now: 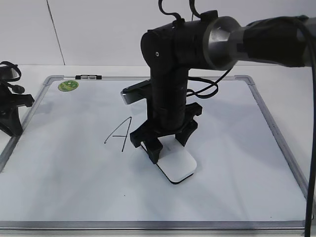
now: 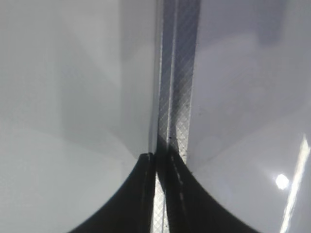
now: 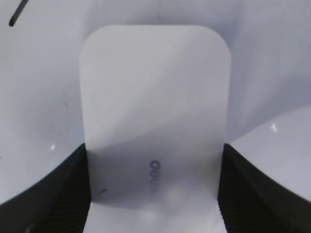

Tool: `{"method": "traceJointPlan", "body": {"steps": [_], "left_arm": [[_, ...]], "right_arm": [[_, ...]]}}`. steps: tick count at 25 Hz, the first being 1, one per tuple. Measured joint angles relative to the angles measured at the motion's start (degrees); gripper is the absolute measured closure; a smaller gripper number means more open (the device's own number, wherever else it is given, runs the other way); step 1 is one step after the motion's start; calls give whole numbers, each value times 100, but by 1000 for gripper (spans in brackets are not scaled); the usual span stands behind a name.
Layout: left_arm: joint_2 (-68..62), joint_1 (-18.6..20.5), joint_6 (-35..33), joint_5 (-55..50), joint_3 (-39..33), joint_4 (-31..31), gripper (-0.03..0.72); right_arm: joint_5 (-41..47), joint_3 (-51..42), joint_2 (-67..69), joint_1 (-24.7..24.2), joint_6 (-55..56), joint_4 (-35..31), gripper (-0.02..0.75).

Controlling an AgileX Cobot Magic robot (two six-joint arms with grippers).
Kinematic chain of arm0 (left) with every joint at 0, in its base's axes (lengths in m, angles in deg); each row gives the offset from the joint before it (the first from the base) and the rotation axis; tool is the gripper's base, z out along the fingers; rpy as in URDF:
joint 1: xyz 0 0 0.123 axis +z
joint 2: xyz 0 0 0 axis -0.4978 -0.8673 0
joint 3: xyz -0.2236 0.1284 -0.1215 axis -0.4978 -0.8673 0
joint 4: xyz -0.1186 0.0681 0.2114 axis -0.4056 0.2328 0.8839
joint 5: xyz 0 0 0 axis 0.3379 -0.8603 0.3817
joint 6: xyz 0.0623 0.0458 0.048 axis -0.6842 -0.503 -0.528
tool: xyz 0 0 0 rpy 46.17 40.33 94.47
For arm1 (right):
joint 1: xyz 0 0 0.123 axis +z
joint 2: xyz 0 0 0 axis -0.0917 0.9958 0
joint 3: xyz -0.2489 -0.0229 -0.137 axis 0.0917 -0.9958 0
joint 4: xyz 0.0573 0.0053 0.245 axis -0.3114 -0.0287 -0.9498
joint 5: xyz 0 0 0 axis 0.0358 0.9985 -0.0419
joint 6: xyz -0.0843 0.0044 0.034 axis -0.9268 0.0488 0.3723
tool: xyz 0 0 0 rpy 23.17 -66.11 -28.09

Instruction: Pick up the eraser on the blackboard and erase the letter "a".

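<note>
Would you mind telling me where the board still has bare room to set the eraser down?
The whiteboard is bare between the right gripper and its right frame, and along the near edge below the capital "A". The middle is crowded: the gripper straddles the eraser beside the "A". The left gripper sits at the left frame.

Glossy smooth whiteboard (image 1: 237, 163) w/ textured metal frame (image 2: 177, 87); eraser (image 3: 155, 111) smooth matt white plastic, black underside.

Slanted front view and close right wrist view share the eraser (image 1: 177, 165).
</note>
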Motion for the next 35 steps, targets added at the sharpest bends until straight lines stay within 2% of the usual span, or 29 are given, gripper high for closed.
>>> {"method": "traceJointPlan", "body": {"steps": [9, 22, 35], "left_arm": [[0, 0, -10, 8, 0, -11, 666], [0, 0, -10, 8, 0, -19, 667], [0, 0, -20, 8, 0, -32, 666]], "right_arm": [[-2, 9, 0, -297, 82, -231, 196], [-22, 9, 0, -775, 281, -123, 196], [-21, -81, -789, -894, 497, 74, 197]]}}
